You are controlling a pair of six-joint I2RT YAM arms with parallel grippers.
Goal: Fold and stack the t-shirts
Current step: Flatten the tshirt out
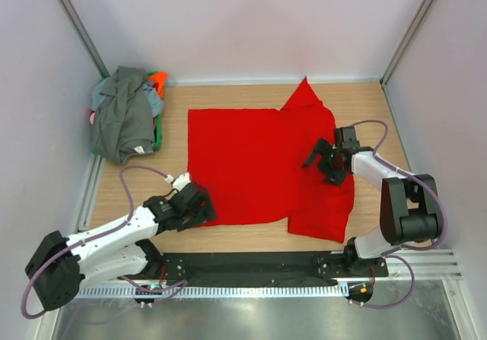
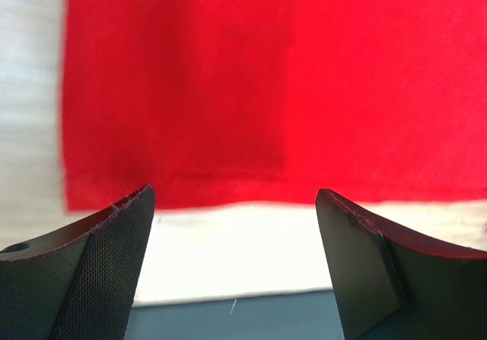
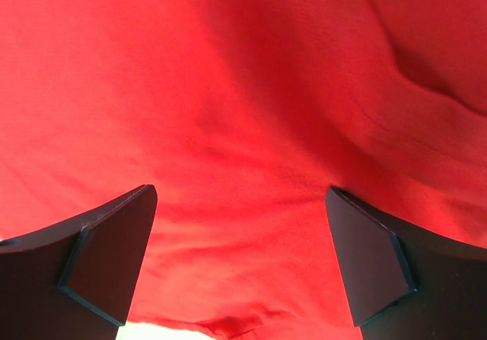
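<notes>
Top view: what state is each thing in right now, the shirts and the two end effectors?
red t-shirt: spread flat on the table, not folded up yet.
heap of t-shirts: crumpled in the far left corner, dark grey one on top, unfolded.
left end effector: open, empty, at the red t-shirt's near edge.
right end effector: open, empty, over the red cloth.

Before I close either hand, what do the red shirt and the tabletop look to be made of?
Red t-shirt: soft matte cloth, probably a cotton knit; it lies in rounded creases. Table: pale wood or wood-look laminate, smooth; faint grain lines show.
</notes>
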